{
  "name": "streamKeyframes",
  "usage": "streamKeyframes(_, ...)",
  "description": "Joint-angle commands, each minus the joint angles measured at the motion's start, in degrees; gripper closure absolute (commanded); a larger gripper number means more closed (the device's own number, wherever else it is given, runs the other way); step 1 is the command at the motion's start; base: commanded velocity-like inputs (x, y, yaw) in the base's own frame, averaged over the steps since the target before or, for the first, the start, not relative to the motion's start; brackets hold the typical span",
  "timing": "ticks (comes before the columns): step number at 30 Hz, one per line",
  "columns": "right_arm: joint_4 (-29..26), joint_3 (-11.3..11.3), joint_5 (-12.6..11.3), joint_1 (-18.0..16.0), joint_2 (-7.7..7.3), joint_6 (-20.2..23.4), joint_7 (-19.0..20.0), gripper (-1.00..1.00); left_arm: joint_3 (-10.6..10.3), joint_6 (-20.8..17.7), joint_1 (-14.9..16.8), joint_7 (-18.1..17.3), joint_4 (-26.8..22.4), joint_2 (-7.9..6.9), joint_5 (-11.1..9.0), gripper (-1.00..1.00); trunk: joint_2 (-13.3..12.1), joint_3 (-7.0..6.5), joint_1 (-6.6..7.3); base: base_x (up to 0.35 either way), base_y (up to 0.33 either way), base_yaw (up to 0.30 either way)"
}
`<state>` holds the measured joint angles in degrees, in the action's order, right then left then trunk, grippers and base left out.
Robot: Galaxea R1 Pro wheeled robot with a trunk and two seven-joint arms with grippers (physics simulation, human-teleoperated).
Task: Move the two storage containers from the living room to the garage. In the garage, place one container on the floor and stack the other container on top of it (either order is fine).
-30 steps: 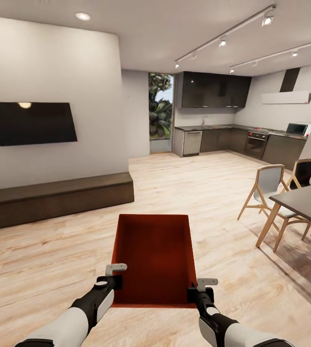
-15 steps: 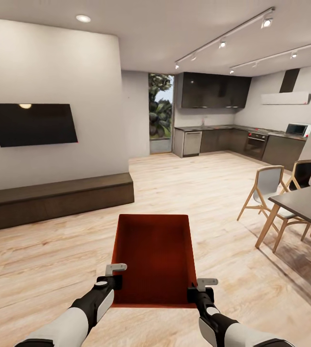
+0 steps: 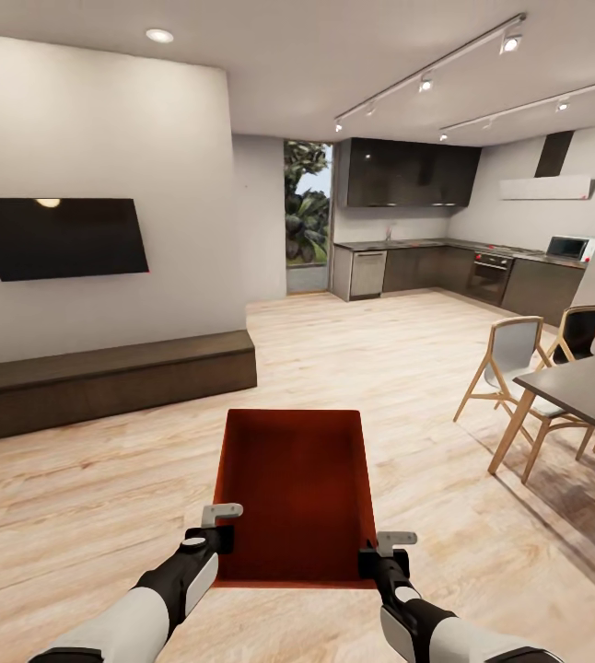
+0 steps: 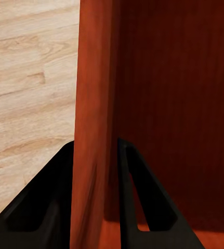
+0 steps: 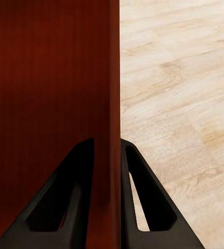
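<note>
In the living room, over the wood floor, one container is held in front of the robot, clear of the floor, open side up. The left gripper is closed on the container's left wall near the rear corner; the right gripper is closed on the right wall at the matching point. Each wall sits between that gripper's two fingers, one inside the box and one outside.

Handling, as a judgement: the container appears rigid and light, with thin straight walls and a flat bottom. The walls look smooth, so a pinch grip may slip under tilt. Grip on opposite walls, at equal height, and keep the box level.

The head view shows the room: a bench and a dark screen on the robot's left, a table with chairs on its right, a kitchen beyond. The wrist views show the contact: left fingers and right fingers flank each wall closely.
</note>
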<state>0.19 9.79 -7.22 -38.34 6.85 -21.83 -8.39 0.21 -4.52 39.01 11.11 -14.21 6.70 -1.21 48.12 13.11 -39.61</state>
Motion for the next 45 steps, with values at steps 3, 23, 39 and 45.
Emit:
streamKeyframes(3,0.07,-1.88,-1.76,-0.06,0.01,-0.41,-0.40,1.00,1.64,-0.40,0.01,0.58,-0.20,0.07,0.86,1.00,0.06,0.08,-0.01,0.000,0.000,0.000)
streamKeyframes(23,0.07,-1.88,-1.66,-0.06,-0.08,-0.58,-0.40,1.00,1.64,-0.32,0.01,0.58,-0.20,0.07,0.85,1.00,0.06,-0.64,-0.01,0.000,0.000,0.000)
streamKeyframes(39,0.07,-1.88,-1.66,-0.06,-0.14,-0.58,-0.40,1.00,1.64,-0.36,0.01,0.58,-0.20,0.07,0.85,1.00,0.06,-2.08,-0.01,0.000,0.000,0.000)
streamKeyframes(45,0.07,-1.88,-1.66,-0.06,-0.17,-0.58,-0.40,1.00,1.64,-0.40,0.01,0.58,-0.15,0.07,0.83,1.00,0.06,-2.63,-0.01,0.000,0.000,0.000)
